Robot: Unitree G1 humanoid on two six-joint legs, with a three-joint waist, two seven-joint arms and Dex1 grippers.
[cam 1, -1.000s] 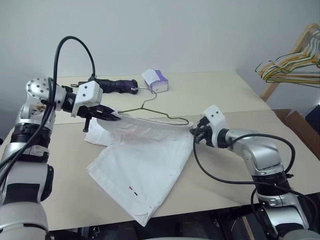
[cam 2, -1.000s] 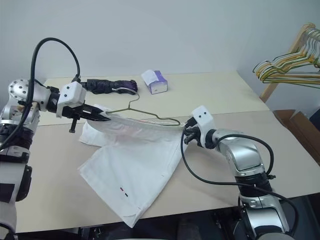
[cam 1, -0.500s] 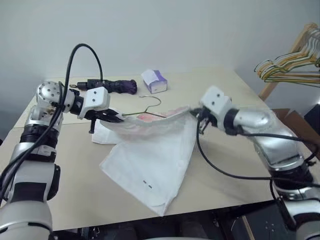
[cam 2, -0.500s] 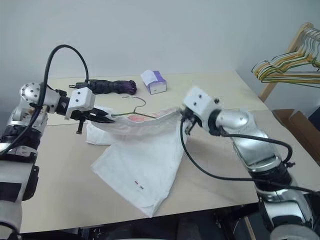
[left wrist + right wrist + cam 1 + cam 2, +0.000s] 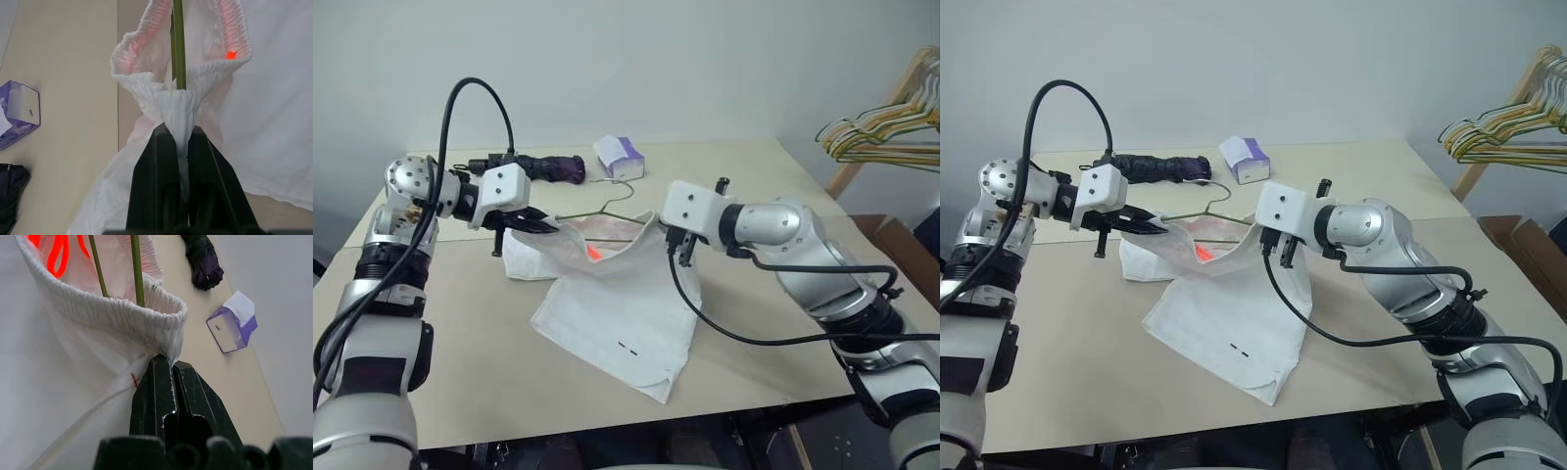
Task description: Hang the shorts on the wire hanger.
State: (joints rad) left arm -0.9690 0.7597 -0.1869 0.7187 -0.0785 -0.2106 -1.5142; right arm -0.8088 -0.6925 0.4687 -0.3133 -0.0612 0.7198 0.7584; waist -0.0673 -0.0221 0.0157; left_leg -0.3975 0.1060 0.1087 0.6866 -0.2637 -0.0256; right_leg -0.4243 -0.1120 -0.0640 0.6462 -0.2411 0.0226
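The white shorts [image 5: 619, 315] hang by their gathered waistband between my two grippers, and their legs trail on the table [image 5: 460, 382]. My left gripper [image 5: 546, 224] is shut on one side of the waistband [image 5: 180, 105]. My right gripper [image 5: 675, 245] is shut on the other side [image 5: 168, 328]. The thin olive wire hanger [image 5: 607, 204] lies behind the shorts with its hook toward the tissue box. Its wire [image 5: 178, 44] runs down into the open waistband, and two strands [image 5: 137, 269] show inside the opening.
A purple tissue box [image 5: 619, 157] and a dark folded umbrella [image 5: 546, 166] lie at the back of the table. A bunch of coloured hangers on a wooden rack [image 5: 886, 127] stands off the table's right side. A seam [image 5: 440, 245] runs across the tabletop.
My right gripper rose and swung left toward the left gripper, rolling as it went, with the waistband in it. The shorts bunched up and their legs dragged along. The left gripper moved a little to the right.
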